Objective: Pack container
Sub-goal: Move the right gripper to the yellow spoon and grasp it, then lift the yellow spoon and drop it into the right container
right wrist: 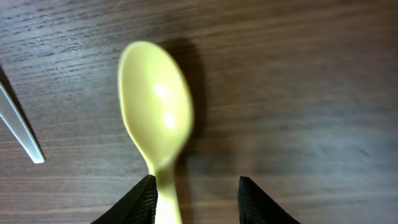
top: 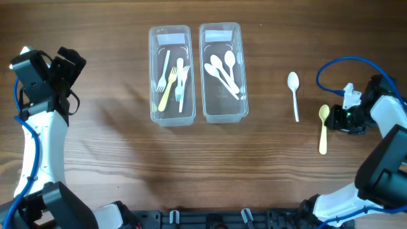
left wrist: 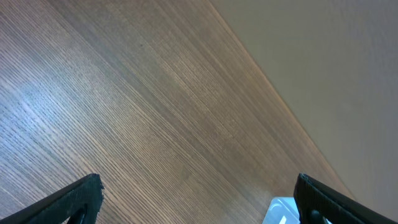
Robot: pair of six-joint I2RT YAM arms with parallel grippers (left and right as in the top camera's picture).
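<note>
Left gripper (left wrist: 202, 200): it hung wide open over bare table (top: 114, 159) at the far left, holding nothing.
Fork box (top: 151, 76): a clear tub holding forks (top: 172, 79), most white and one yellow.
Spoon box (top: 242, 76): the clear tub touching or just beside the fork box, holding only white spoons (top: 222, 69).
White spoon (top: 294, 95): it lay loose on the table, between the spoon box and the yellow spoon.
Yellow spoon (right wrist: 155, 106): it lay flat, bowl toward the far edge, under your right gripper.
Right gripper (right wrist: 196, 199): its jaws stood partway apart around the spoon's neck. One finger (right wrist: 142, 202) sat right at the handle and the other stood clear, so nothing was gripped.
Step in hand: by the look of it, picking up the yellow spoon.
Doing it well: you needed the neck centred between the jaws, or the thin handle would likely skid or twist. Then close firmly, lift straight, and take it to the spoon box, not the fork box.
</note>
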